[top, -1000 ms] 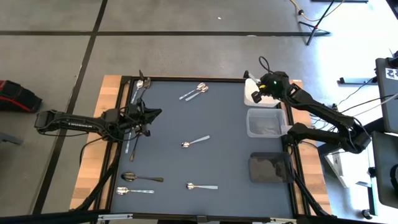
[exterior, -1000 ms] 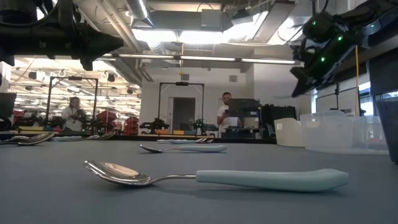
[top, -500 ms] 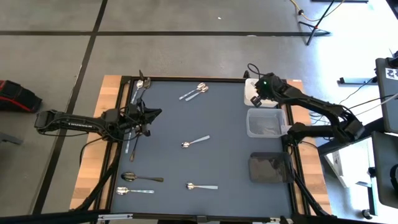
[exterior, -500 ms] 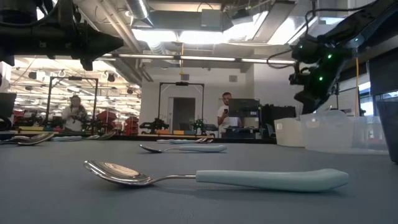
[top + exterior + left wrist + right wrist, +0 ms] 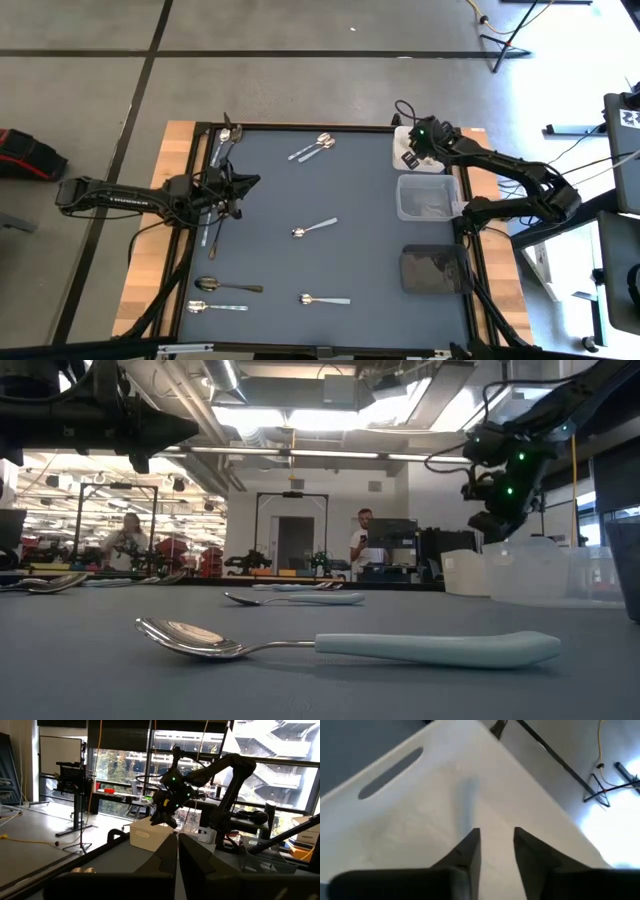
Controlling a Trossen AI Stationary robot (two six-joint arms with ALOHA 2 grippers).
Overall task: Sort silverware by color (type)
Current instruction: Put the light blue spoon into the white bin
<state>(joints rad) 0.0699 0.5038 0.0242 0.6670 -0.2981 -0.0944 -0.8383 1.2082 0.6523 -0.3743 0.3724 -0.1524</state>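
My right gripper (image 5: 496, 832) hangs open over the white bin (image 5: 415, 147) at the table's far right, pointing down into it. A blurred pale-handled piece of silverware (image 5: 467, 802) shows inside the bin beyond the fingertips, clear of them. Spoons lie flat on the grey mat: one in the middle (image 5: 313, 228), one near the front (image 5: 325, 299), two at the front left (image 5: 222, 296), a pair at the far edge (image 5: 312, 148) and several at the far left (image 5: 225, 138). My left gripper (image 5: 250, 181) is held shut and empty above the left side.
A clear bin (image 5: 428, 197) and a dark bin (image 5: 435, 268) stand in a row with the white one along the right edge. A raised black frame (image 5: 300, 127) borders the mat. People stand in the room beyond the table (image 5: 362, 545).
My right gripper has sunk toward the white bin and tipped further downward.
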